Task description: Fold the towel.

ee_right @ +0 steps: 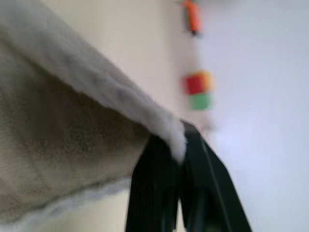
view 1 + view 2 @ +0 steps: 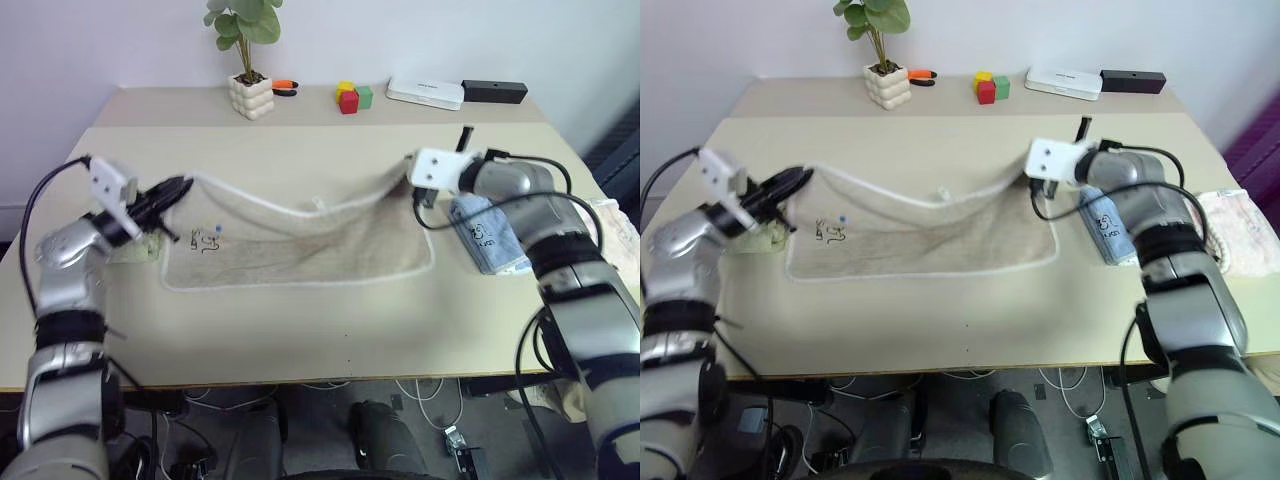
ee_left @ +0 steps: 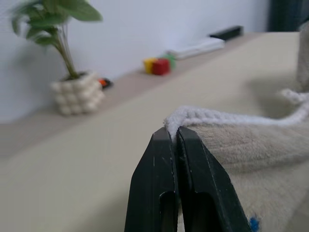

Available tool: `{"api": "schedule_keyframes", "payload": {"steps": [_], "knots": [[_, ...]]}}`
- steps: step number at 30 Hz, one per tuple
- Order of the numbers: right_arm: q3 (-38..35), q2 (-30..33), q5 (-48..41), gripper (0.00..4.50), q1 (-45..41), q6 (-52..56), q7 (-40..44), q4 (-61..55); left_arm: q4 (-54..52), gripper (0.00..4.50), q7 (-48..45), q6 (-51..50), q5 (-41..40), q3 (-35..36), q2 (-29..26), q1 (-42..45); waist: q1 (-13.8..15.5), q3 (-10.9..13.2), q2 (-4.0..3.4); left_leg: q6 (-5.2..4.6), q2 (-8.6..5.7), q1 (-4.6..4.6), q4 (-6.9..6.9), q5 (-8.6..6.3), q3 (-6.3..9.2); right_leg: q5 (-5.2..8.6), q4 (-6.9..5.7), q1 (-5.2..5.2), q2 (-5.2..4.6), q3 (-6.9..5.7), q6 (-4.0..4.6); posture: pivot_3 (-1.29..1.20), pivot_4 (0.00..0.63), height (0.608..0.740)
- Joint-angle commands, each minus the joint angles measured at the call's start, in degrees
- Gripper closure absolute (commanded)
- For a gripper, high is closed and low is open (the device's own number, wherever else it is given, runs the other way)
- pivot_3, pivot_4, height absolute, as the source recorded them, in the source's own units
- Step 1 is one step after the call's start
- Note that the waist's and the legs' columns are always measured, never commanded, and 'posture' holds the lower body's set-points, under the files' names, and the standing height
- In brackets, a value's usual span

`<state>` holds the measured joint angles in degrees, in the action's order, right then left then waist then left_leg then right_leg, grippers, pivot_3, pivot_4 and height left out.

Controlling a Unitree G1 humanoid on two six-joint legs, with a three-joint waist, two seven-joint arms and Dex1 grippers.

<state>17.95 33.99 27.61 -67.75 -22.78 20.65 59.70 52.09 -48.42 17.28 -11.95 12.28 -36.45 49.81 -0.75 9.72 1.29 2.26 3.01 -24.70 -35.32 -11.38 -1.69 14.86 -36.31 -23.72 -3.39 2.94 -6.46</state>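
Observation:
The beige towel [image 2: 300, 250] lies spread across the middle of the table [image 2: 300, 330], with whitish edging and a small dark embroidered mark [image 2: 207, 240] near its left end. Its front edge rests on the table, while two corners are lifted and the raised edge sags between them. My left gripper [image 2: 180, 188] is shut on the left raised corner; the left wrist view shows the fingers [image 3: 154, 164] pinching the edging [image 3: 193, 116]. My right gripper [image 2: 414, 186] is shut on the right raised corner [image 1: 171, 128].
A light blue folded towel [image 2: 487, 235] lies just right of the right gripper. A pale green folded towel [image 2: 135, 248] sits under the left arm. Along the back stand a potted plant [image 2: 250, 95], coloured blocks [image 2: 350, 97], a white box [image 2: 425, 92] and a black box [image 2: 494, 92].

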Motion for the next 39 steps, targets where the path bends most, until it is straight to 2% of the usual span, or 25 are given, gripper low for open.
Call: {"api": "schedule_keyframes", "payload": {"steps": [1,3,6,9,12,15,16,20,28,30,34,39], "knots": [[-1.4,0.7,1.8,4.46,-7.6,-0.8,-12.6,4.9,7.7,4.50,8.4,6.1,2.8,1.4,-3.3,14.0,-0.1,0.0,0.02,0.02,-0.02,-0.30,-0.04,0.01,0.01,-0.04,-0.03,-0.27,-0.01,0.01,-0.07,0.00,0.150,0.740],[-2.3,1.5,1.4,4.46,-9.5,-1.9,-15.8,6.3,10.3,4.50,7.9,8.2,3.0,1.6,-4.9,18.5,-0.3,0.0,0.01,0.05,-0.04,-0.97,-0.12,0.04,0.01,-0.13,-0.07,-0.90,-0.06,0.02,-0.22,0.00,0.150,0.740],[-1.9,3.7,2.1,4.46,-9.8,-3.6,-18.5,6.9,12.3,4.50,5.3,11.3,2.9,1.5,-7.1,20.6,-0.5,0.0,-0.08,0.11,-0.07,-0.76,0.25,0.07,-0.28,-0.12,0.11,-0.87,-0.19,0.00,-0.24,0.00,0.150,0.740],[-3.9,6.3,-1.4,4.46,-6.4,-7.0,-15.0,4.4,12.3,4.50,-4.5,12.6,0.3,2.2,-9.4,16.4,-0.6,0.0,-0.15,0.16,-0.05,-0.69,0.30,0.10,-0.39,-0.05,0.13,-0.89,-0.19,-0.01,-0.34,0.00,0.150,0.740],[-5.6,5.8,-7.5,4.46,-0.4,-11.7,-5.0,-1.5,10.2,4.50,-12.7,12.6,-2.8,3.4,-9.5,10.1,-1.5,0.0,-0.15,-0.03,-0.02,-0.63,0.21,-0.01,-0.39,-0.04,0.05,-0.86,-0.17,-0.01,-0.35,0.00,0.150,0.740],[-3.4,6.3,-11.7,4.46,10.6,-12.5,8.9,-11.4,6.8,4.50,-19.3,14.6,-5.0,4.0,-9.1,1.7,-2.0,0.0,-0.14,0.00,-0.01,-0.60,-0.08,0.01,-0.37,-0.07,-0.13,-0.74,-0.17,-0.01,-0.39,0.00,0.150,0.740],[-2.8,7.4,-11.2,4.46,13.7,-11.9,11.2,-13.9,5.9,4.50,-20.6,15.6,-5.2,4.0,-9.1,-0.9,-2.0,0.0,-0.14,0.00,0.00,-0.55,-0.13,0.01,-0.36,-0.09,-0.15,-0.67,-0.17,-0.01,-0.40,0.00,0.150,0.740],[-4.4,10.8,-15.9,4.46,24.2,-7.1,21.3,-23.7,2.2,4.50,-26.0,15.7,-7.1,4.1,-9.1,-8.1,-1.4,0.1,-0.22,0.00,-0.01,-0.59,-0.41,0.01,-0.33,-0.08,-0.42,-0.69,-0.20,0.00,-0.40,0.00,0.150,0.740],[-8.8,19.7,-23.7,4.46,32.3,4.8,35.6,-40.8,-5.2,4.50,-31.0,13.9,-10.5,5.0,-10.0,-16.6,-1.2,0.0,-0.20,-0.03,0.01,-0.50,-0.82,-0.01,-0.27,-0.06,-0.90,-0.65,-0.19,0.01,-0.36,0.00,0.150,0.740],[-9.8,22.1,-27.3,4.46,36.0,11.6,40.5,-47.6,-7.4,4.50,-32.1,11.6,-11.9,5.2,-10.0,-19.5,-1.2,0.0,-0.19,-0.06,0.01,-0.50,-0.78,-0.03,-0.25,-0.05,-0.88,-0.64,-0.19,0.00,-0.36,0.00,0.150,0.740],[-11.4,24.7,-30.6,4.46,40.9,19.5,44.3,-56.9,-13.1,4.50,-33.3,8.1,-14.0,5.1,-9.8,-25.1,-1.1,0.0,-0.20,-0.08,0.04,-0.52,-0.83,-0.04,-0.26,-0.04,-0.90,-0.66,-0.18,0.00,-0.35,0.00,0.150,0.740],[-13.9,27.4,-31.6,4.46,45.4,22.5,46.3,-62.1,-24.3,4.50,-33.7,1.8,-16.9,5.9,-10.7,-33.5,-0.5,0.0,-0.19,-0.07,0.05,-0.51,-0.83,-0.05,-0.26,0.00,-0.90,-0.66,-0.19,0.00,-0.25,0.00,0.150,0.740]]}}
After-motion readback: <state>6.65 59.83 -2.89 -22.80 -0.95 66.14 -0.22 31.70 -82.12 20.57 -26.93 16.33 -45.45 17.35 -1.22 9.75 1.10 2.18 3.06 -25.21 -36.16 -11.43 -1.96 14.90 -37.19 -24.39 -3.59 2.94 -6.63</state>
